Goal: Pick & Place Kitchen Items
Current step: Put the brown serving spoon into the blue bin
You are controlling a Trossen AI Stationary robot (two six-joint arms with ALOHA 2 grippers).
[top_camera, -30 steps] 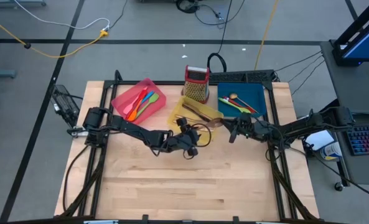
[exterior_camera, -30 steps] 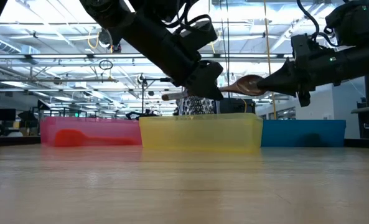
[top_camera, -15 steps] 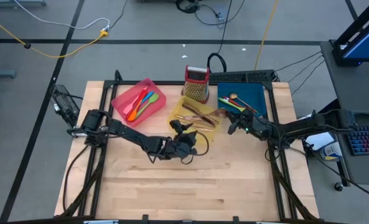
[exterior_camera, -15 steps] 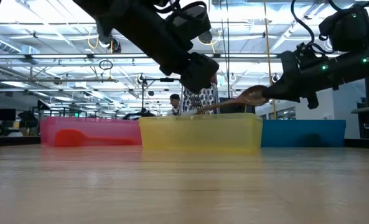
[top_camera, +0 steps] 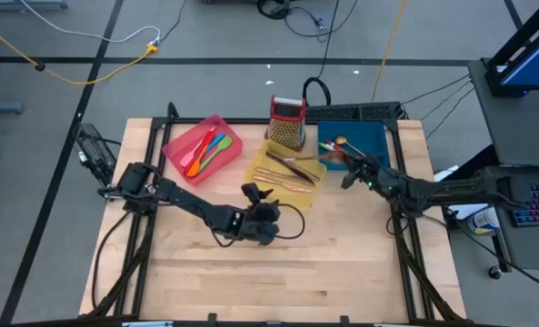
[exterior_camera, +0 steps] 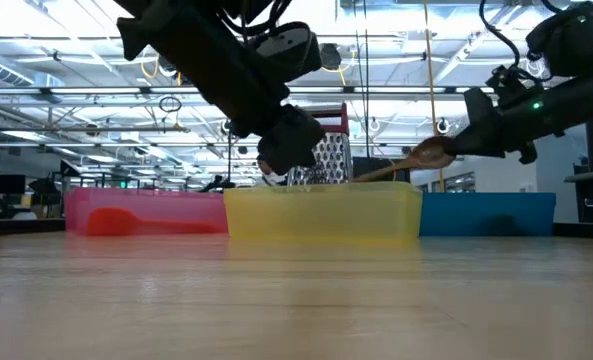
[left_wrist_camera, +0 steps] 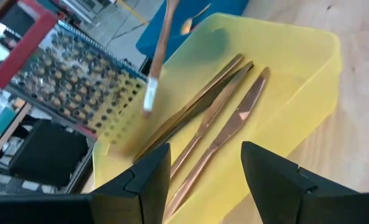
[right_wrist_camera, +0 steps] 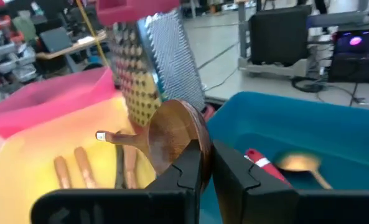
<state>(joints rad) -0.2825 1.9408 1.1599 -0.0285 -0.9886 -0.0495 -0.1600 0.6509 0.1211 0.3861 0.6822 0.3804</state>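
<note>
Your right pincer [top_camera: 348, 170] is closed on the brown spoon [right_wrist_camera: 175, 142], gripping its bowl end; the handle reaches out over the yellow tray [top_camera: 255, 166]. The low view shows the spoon [exterior_camera: 416, 160] tilted, held above the tray rims, over the gap between the yellow and blue tray [top_camera: 378, 141]. Your left pincer [top_camera: 258, 194] hangs open over the desk [top_camera: 278, 272], just beside the yellow tray's near edge, holding nothing. Copper cutlery [left_wrist_camera: 224, 118] lies in the yellow tray. Coloured spatulas [top_camera: 205, 150] lie in the pink tray [top_camera: 178, 141]. The grater [top_camera: 287, 121] stands behind the yellow tray.
</note>
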